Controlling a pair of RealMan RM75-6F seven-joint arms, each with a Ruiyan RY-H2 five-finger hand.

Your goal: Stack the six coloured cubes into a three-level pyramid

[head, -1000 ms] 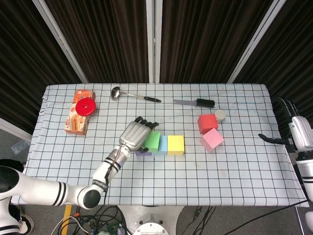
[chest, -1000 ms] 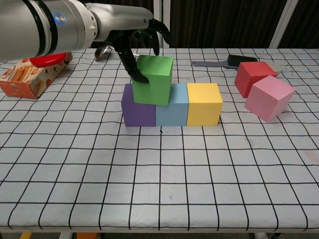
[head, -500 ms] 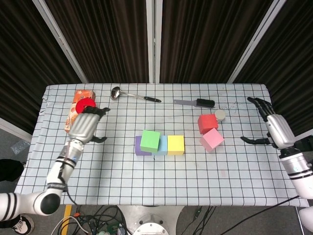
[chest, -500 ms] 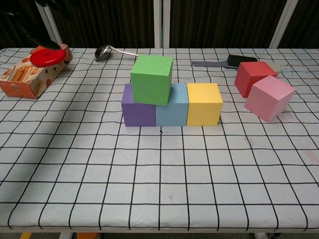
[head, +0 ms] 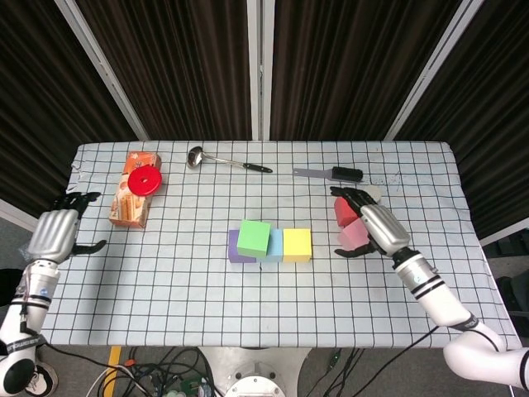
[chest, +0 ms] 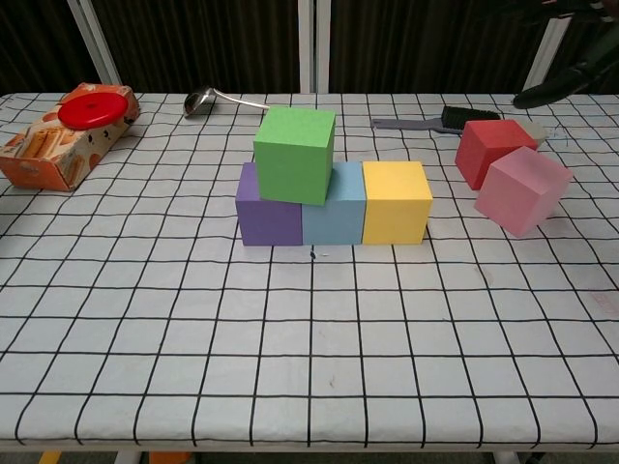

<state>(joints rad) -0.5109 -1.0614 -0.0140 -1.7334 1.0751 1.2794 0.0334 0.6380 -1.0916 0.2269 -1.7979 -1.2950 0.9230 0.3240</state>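
Cubes sit mid-tabletop (head: 430,174): purple cube (chest: 261,208), blue cube (chest: 338,208) and yellow cube (chest: 395,201) touch in a row, with the green cube (chest: 295,153) stacked over the purple-blue seam. At three o'clock from the row lie the red cube (chest: 491,147) and tilted pink cube (chest: 522,190), touching. The right robot hand (head: 374,225) hovers above them, released, fingers spread. The left robot hand (head: 54,234) hangs released off the nine o'clock edge.

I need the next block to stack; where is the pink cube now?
In both views the pink cube sits on the table's right side, touching the red cube just behind it, under the right hand.
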